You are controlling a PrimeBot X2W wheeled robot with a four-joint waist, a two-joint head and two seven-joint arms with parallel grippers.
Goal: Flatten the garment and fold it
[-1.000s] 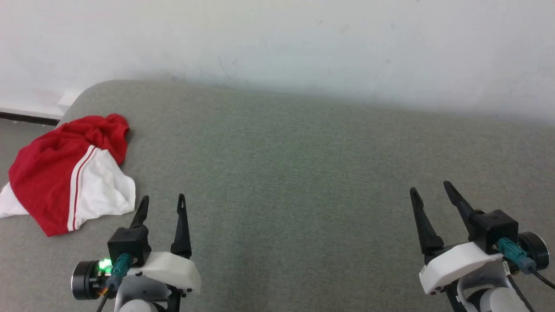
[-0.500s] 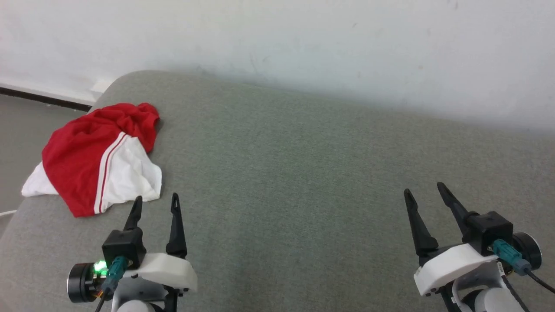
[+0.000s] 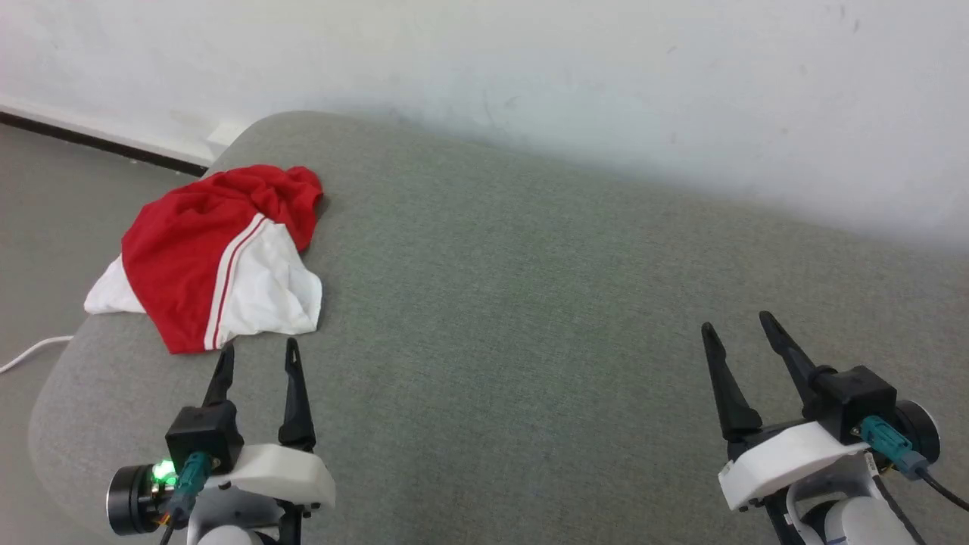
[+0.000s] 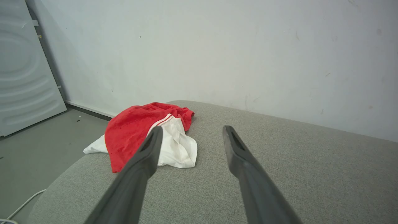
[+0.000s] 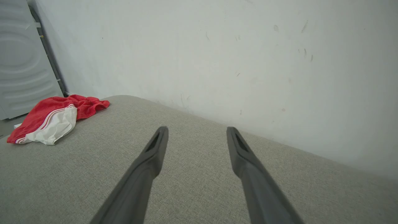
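Observation:
The red garment (image 3: pixel 197 250) lies crumpled at the left end of the grey cushioned surface (image 3: pixel 530 303), a white sleeve with thin red stripes on top; its neck trim and print are hidden. It also shows as the garment (image 4: pixel 133 130) in the left wrist view and the garment (image 5: pixel 46 115) far left in the right wrist view. My left gripper (image 3: pixel 257 350) hovers open just in front of the cloth's near edge, nothing between its fingers. My right gripper (image 3: pixel 738 322) stands open far to the right, empty.
A white wall (image 3: pixel 530 76) runs along the surface's far edge. The rounded left edge drops to a grey floor (image 3: pixel 45 219) where a white cable (image 3: pixel 30 352) lies. A pale ribbed panel (image 4: pixel 21 68) leans at the far left.
The head camera has turned left, so the whole picture shifted right and the garment sits nearer the middle. The left gripper's tips now stand closer to the cloth's near edge.

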